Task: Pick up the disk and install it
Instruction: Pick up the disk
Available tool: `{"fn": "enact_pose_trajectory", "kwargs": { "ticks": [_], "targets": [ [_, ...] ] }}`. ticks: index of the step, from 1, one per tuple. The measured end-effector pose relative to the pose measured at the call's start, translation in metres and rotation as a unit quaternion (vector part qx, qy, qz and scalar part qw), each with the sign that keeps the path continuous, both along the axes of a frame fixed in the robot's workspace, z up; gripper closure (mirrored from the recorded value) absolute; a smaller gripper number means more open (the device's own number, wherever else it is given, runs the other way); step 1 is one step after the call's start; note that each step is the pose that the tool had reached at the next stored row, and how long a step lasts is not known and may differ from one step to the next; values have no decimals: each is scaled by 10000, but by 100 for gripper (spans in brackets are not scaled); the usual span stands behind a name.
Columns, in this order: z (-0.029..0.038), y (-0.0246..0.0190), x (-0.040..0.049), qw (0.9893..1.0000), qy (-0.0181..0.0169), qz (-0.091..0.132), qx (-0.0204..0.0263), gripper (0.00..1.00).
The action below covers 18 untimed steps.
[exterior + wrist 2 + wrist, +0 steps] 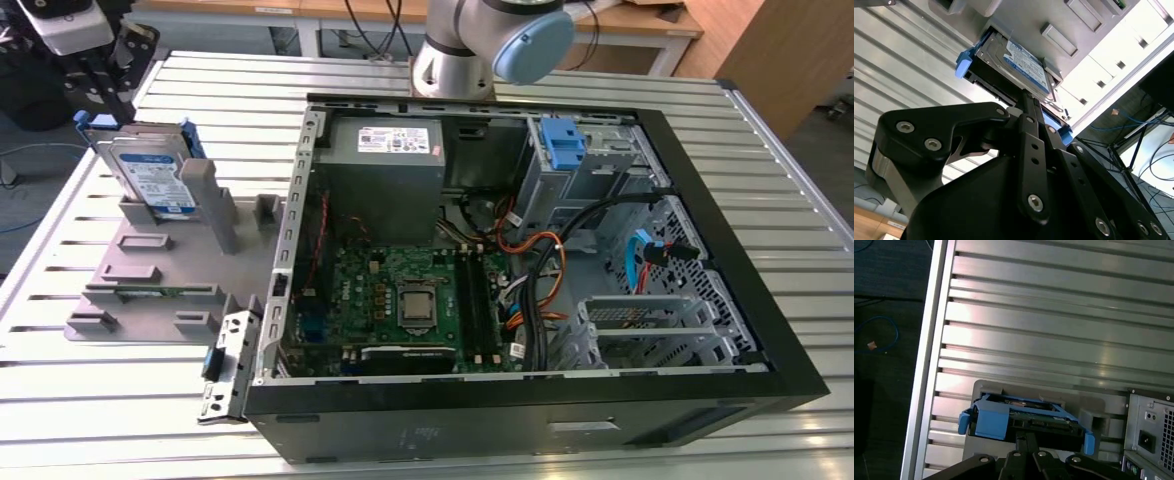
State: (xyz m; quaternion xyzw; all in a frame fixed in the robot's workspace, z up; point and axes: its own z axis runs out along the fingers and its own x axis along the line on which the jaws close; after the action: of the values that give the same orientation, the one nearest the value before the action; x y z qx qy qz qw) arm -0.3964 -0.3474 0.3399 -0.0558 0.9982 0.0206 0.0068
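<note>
Disk [150, 172] location: slatted table [80, 420], far corner at the exterior view's left; grey fixture [160, 265] holds it on edge. Gripper [1030, 105] sits at its upper edge; its jaws are shut on nothing. We judge it rigid, dense, shock-sensitive: grasp flat faces, not flexible blue tabs [963, 64].

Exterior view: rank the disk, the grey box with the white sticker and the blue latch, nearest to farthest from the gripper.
1. Disk, under the gripper, the exterior view's left.
2. Grey box, middle, inside the case.
3. Blue latch, the exterior view's right.
</note>
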Motion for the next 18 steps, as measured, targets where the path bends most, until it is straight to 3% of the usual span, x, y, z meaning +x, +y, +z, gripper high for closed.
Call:
{"fn": "enact_pose_trajectory", "kwargs": {
  "ticks": [3,7,14,18],
  "targets": [
    [0,0,0,10000,0,38,0,89],
    [0,0,0,9996,0,281,0,89],
    [0,0,0,9995,0,311,0,89],
    [-2,0,0,9989,0,459,0,89]
  ]
}}
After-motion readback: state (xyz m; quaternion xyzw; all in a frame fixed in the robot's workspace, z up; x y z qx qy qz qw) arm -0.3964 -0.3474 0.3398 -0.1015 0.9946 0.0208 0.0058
